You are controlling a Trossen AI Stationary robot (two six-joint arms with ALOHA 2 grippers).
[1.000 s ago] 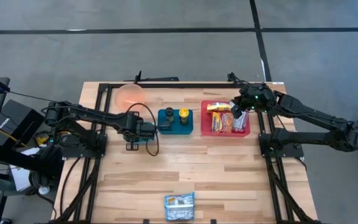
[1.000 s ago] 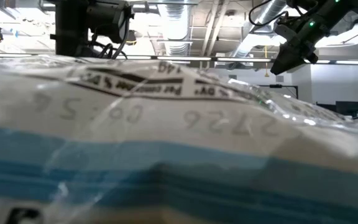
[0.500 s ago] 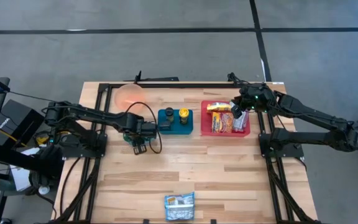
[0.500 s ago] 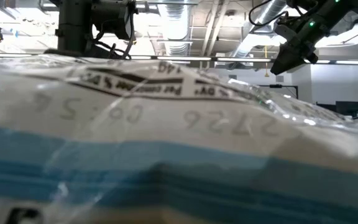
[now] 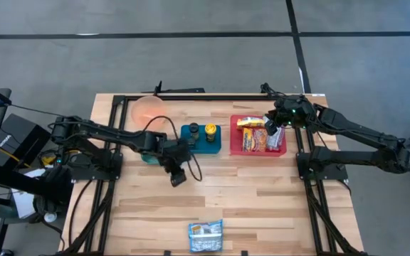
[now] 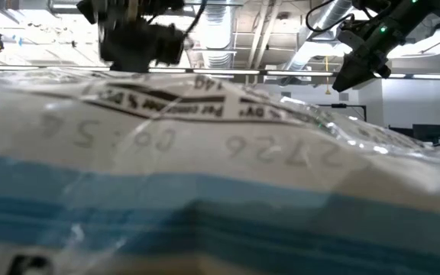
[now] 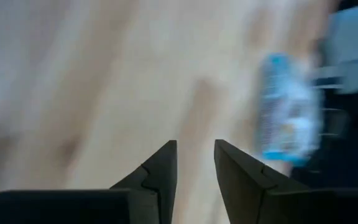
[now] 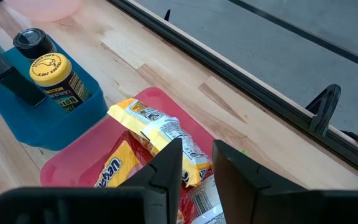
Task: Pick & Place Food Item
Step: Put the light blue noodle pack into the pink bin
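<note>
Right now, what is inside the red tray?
The red tray holds several snack packets, one yellow-and-white packet on top. Whatever lies beneath them is covered; the right arm's fingers hide part.

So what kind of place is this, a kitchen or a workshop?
Most likely a robotics lab or test bay: a pale wooden slatted table with two dark robot arms bolted on, a grey concrete floor, and exposed ceiling ducts overhead. Packaged snacks sit in a red plastic tray.

Bright overhead light, left wrist view motion-blurred
</note>
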